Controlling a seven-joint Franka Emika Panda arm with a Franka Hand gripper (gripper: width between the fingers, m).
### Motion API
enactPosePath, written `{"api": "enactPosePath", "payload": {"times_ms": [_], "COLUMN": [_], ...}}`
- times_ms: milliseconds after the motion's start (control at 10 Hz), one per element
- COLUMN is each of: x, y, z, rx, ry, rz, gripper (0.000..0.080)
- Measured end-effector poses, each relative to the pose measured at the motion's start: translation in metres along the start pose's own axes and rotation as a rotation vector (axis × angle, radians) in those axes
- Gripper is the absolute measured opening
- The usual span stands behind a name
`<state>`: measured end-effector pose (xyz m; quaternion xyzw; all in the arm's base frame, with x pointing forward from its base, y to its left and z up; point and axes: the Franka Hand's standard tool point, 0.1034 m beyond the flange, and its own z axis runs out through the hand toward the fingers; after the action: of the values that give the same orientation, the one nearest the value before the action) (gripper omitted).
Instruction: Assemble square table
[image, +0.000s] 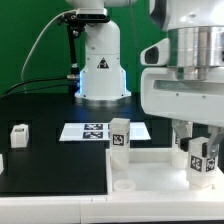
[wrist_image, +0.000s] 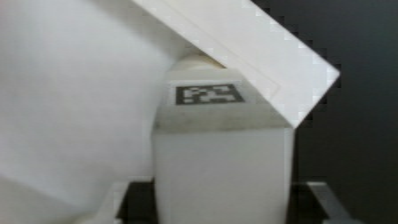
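Gripper (image: 198, 152) is clamping a tagged table leg (image: 199, 160) upright, at 3 o'clock over square panel (image: 150, 170).

upright leg (image: 119, 135) beside panel (image: 150, 165), table (image: 50, 165)

Low front exterior view, close wrist view

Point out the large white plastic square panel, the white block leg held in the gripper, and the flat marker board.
Large white plastic square panel (image: 150, 165): exterior view, top surface.
White block leg (wrist_image: 214, 150): wrist view, front face below tag.
Marker board (image: 78, 131): exterior view, white margin.
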<state>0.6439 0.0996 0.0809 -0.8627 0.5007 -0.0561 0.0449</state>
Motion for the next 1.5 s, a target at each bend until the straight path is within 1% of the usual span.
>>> {"api": "enactPosePath", "payload": {"times_ms": [400,500,600,700,800,900,1000,1100,1200,1300,1400,1500], "x": [0.001,0.001,0.001,0.0,-0.001,-0.002,-0.002,-0.002,-0.003,-0.006,-0.012,-0.02], "y": [0.003,0.005,0.007,0.008,0.01,0.011,0.01,0.011,0.011,0.009,0.004,0.002], "z": [0.0,0.001,0.001,0.001,0.002,0.002,0.002,0.002,0.003,0.003,0.003,0.005], "rx": [-0.009,-0.016,-0.017,-0.014,-0.005,0.0,0.0,0.0,-0.001,0.009,0.03,0.04], "ry": [0.002,-0.015,-0.032,-0.051,-0.084,-0.104,-0.103,-0.103,-0.103,-0.09,-0.083,-0.081], "rz": [0.235,0.406,0.567,0.69,0.828,0.883,0.861,0.844,0.841,0.657,0.468,0.331], "gripper": [0.0285,0.0285,0.0285,0.0285,0.0285,0.0285,0.0285,0.0343,0.0525,0.0525,0.0624,0.0642]}}
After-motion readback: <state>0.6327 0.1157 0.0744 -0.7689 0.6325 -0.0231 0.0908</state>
